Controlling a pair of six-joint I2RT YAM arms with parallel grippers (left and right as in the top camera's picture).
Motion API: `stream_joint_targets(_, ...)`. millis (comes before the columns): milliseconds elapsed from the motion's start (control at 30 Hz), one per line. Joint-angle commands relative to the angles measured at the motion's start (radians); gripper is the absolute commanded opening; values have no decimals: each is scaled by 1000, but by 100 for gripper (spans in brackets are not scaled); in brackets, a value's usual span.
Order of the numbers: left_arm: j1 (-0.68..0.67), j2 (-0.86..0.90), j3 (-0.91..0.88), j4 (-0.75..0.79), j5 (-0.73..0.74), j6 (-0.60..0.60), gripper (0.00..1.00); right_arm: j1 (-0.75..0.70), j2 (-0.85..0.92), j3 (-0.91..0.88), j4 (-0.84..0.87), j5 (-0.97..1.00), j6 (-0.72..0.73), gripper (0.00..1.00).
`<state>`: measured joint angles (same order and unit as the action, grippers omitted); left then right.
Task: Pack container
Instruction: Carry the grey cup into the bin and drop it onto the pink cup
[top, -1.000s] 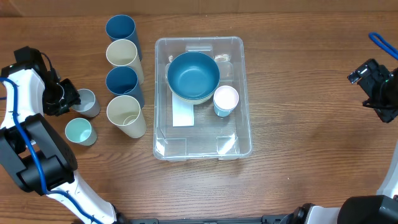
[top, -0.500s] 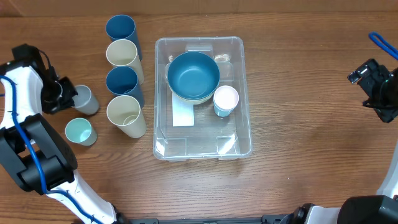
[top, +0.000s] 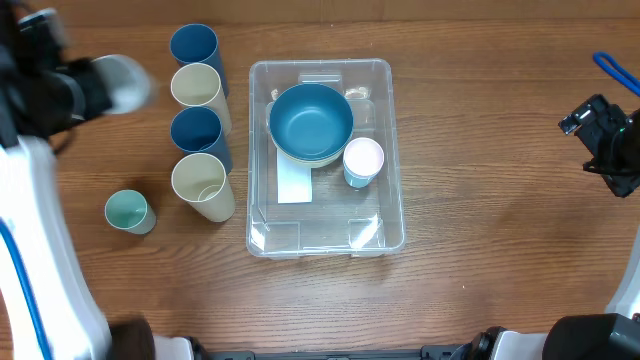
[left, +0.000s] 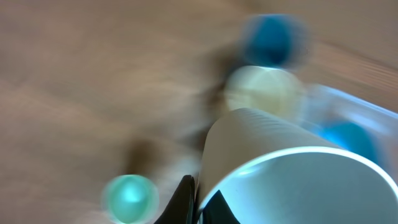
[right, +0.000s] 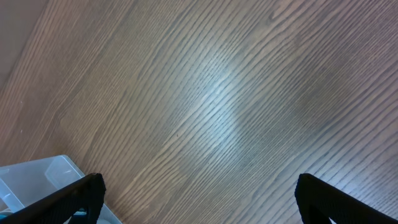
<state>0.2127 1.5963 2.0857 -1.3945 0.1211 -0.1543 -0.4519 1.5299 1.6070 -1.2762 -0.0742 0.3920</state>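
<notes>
Overhead: the container (top: 322, 234) sits mid-tabletop (top: 500, 250), holding 1 blue bowl (top: 310, 122) and 1 small cup (top: 363, 160). The left tool (top: 98, 86), blurred, pinches a grey cup (top: 127, 80). Left wrist: that cup's rim looms close. Right wrist: the right tool (right: 208, 205) is spread wide.

The container (top: 330, 228) is clear (white label (top: 294, 186) inside), the bowl (top: 311, 120) blue, the table (top: 500, 200) wood-grained brown.
</notes>
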Motion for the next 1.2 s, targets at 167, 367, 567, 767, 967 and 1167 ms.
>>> stream_joint_targets(167,-613,-77,-20,-21,-123,-100,4,-3,-5,10,3,1,5,100)
stream_joint_targets(367,-806,72,-143,158,-131,-105,4,-3,-5,10,3,1,5,100)
stream_joint_targets(567,-849,290,-152,248,-130,-101,4,-3,-5,10,3,1,5,100)
stream_joint_targets(767,-848,410,-152,272,-141,-88,4,-3,-5,10,3,1,5,100)
stream_joint_targets(967,-848,439,-151,283,-155,-85,5,-3,-5,10,3,1,5,100)
stream_joint_targets(1167,-832,380,-3,154,-183,-86,57,-3,-5,10,3,1,5,100)
